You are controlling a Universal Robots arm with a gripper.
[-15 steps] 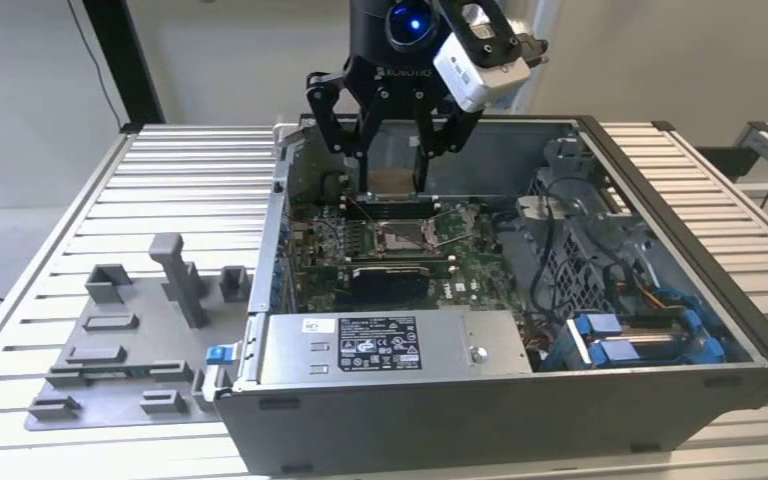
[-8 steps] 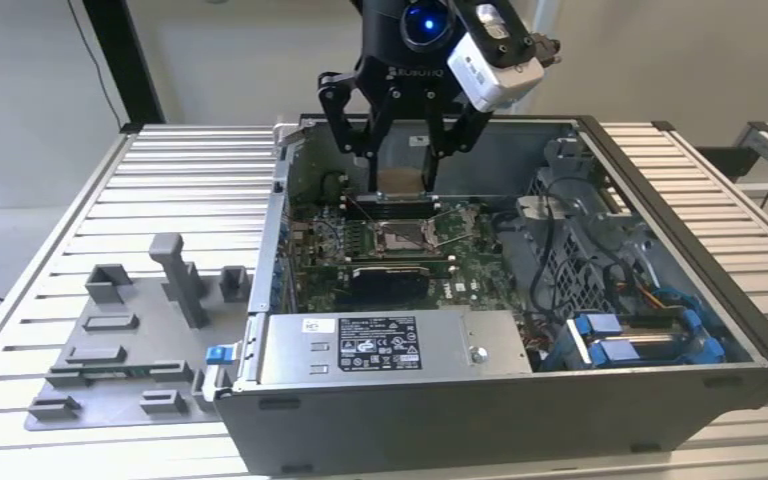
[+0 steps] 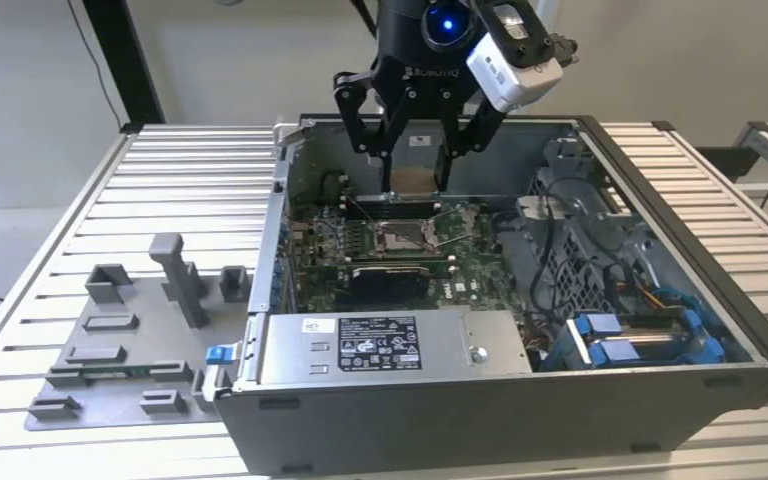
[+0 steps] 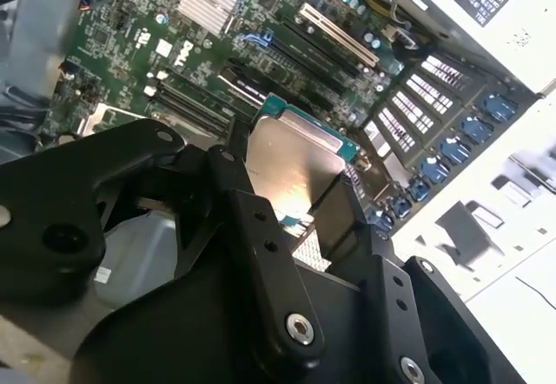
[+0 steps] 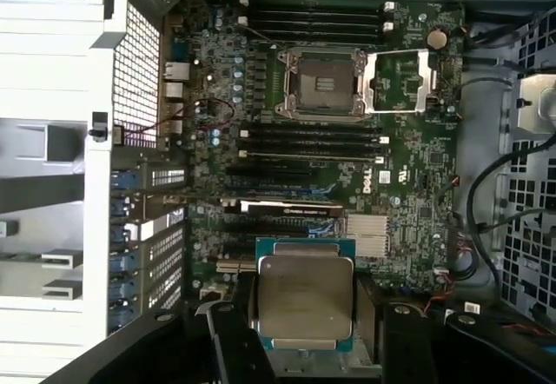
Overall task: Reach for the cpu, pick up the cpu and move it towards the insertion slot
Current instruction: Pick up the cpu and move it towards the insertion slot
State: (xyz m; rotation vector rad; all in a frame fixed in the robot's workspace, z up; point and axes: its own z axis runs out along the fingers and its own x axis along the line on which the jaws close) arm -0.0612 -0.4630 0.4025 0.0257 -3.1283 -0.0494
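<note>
The end effector (image 3: 412,165) hung clamped on the cpu (image 3: 411,178) above the open computer case (image 3: 651,290), the insertion slot (image 3: 402,236) at its 6 o'clock; grey fixture blocks (image 3: 131,330) sat on the slatted bench (image 3: 37,300).

We note a ribbed aluminium table (image 3: 91,190) before a plain pale wall (image 3: 237,60), with a dark upright post (image 3: 128,60) behind it.
</note>
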